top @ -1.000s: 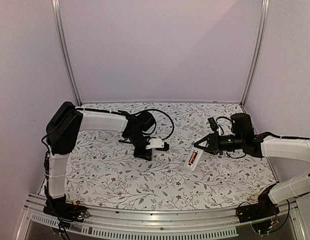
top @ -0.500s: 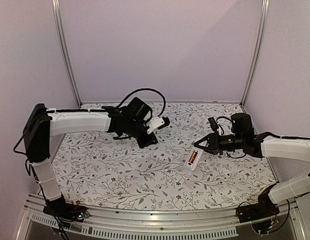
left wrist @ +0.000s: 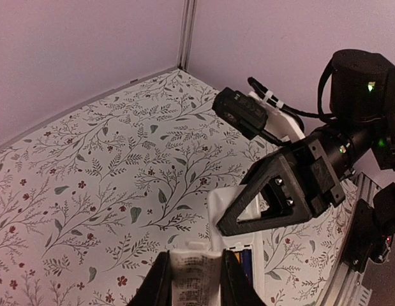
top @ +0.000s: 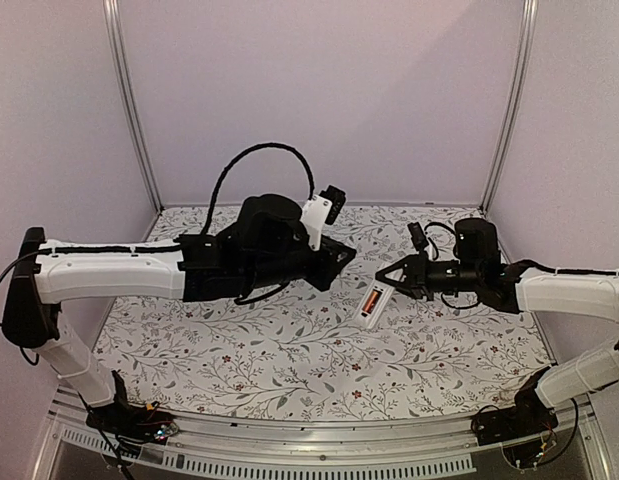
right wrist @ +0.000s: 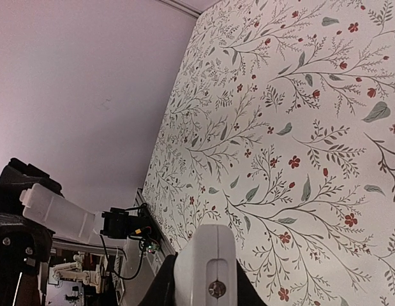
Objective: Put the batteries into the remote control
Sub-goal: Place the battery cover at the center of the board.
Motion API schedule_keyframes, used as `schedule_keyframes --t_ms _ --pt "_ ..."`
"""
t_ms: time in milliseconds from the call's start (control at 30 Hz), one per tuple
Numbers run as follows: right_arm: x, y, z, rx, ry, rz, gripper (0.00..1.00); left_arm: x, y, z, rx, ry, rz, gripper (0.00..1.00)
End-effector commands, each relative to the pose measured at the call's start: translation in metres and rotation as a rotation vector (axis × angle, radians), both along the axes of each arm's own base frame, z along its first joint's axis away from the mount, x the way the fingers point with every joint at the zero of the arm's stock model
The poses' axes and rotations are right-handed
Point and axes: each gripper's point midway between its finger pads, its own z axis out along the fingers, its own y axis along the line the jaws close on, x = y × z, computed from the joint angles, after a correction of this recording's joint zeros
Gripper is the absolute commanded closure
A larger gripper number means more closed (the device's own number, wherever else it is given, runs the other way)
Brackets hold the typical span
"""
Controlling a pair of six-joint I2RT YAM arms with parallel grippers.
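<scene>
The white remote control (top: 372,301) is back-up, its bay open, and my right gripper (top: 391,276) is shut on its far end. An orange-red battery (top: 371,298) lies in the bay. In the left wrist view the remote (left wrist: 230,224) shows orange and dark slivers of the batteries (left wrist: 240,261) in the bay, under the right gripper's black finger (left wrist: 283,194). My left gripper (left wrist: 196,282) is shut on the white printed battery cover (left wrist: 196,275), just left of the bay. In the top view the left gripper (top: 334,262) hovers left of the remote. In the right wrist view the remote's end (right wrist: 207,264) fills the shut jaws.
The floral table cover (top: 239,340) spans the workspace, with lilac walls and metal posts (top: 129,100) behind. The left arm's black cable (top: 259,150) loops above the wrist. The metal rail (top: 289,445) runs along the near edge.
My left arm has swung right and stretched out, carrying the battery cover up to the remote. My right gripper has shifted the remote a little left and back.
</scene>
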Motion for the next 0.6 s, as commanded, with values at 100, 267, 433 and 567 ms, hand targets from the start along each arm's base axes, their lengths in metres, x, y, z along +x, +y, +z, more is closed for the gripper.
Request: schedule_keyframes --t_ms 100,267,433,567 --pt "0.007 0.012 0.03 0.073 -0.042 -0.019 1.0 -0.006 -0.018 0.0 -0.056 0.026 0.079 0.86" --pt "0.006 0.012 0.03 0.078 -0.038 -0.017 1.0 -0.006 -0.021 -0.007 -0.046 0.032 0.099 0.87" --pt "0.005 0.015 0.032 0.083 -0.036 -0.002 1.0 -0.011 -0.026 -0.011 -0.025 0.025 0.076 0.87" --pt "-0.003 0.019 0.026 0.085 -0.013 0.058 1.0 -0.02 -0.016 -0.02 0.116 -0.042 -0.07 0.89"
